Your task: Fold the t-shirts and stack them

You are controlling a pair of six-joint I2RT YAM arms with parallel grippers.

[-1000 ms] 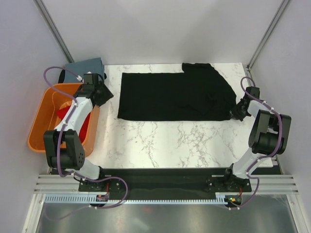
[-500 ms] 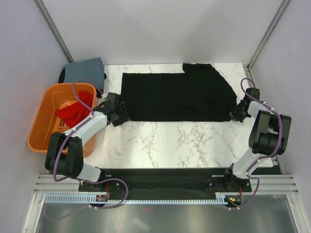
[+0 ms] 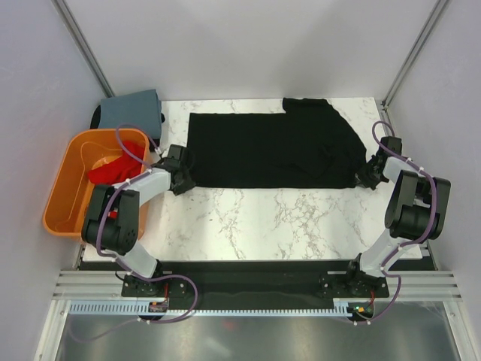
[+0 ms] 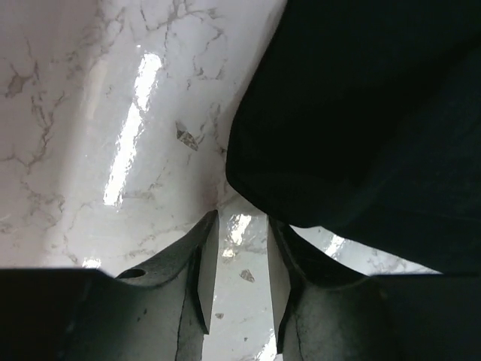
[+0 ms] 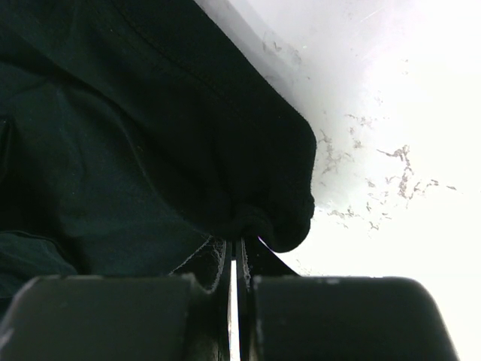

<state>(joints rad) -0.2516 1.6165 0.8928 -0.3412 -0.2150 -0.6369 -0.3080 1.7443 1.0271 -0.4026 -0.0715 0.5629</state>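
A black t-shirt (image 3: 270,149) lies spread across the far half of the marble table (image 3: 263,218). My left gripper (image 3: 183,180) is open and low at the shirt's near left corner; in the left wrist view the corner (image 4: 361,135) lies just ahead of the open left gripper (image 4: 242,218), not between the fingers. My right gripper (image 3: 366,176) is shut on the shirt's near right corner; in the right wrist view the right gripper (image 5: 240,242) pinches a bunched fold of the black cloth (image 5: 150,135). A red shirt (image 3: 114,169) lies in the orange bin (image 3: 64,197).
A folded grey-blue garment (image 3: 131,110) lies at the table's far left corner, behind the orange bin. Metal frame posts (image 3: 83,47) stand at both far corners. The arm bases are bolted to the black rail (image 3: 248,272) at the near edge.
My left arm has swung from over the orange bin to the shirt's near left corner and settled low there. The red shirt now shows in the bin. The right arm has not moved.
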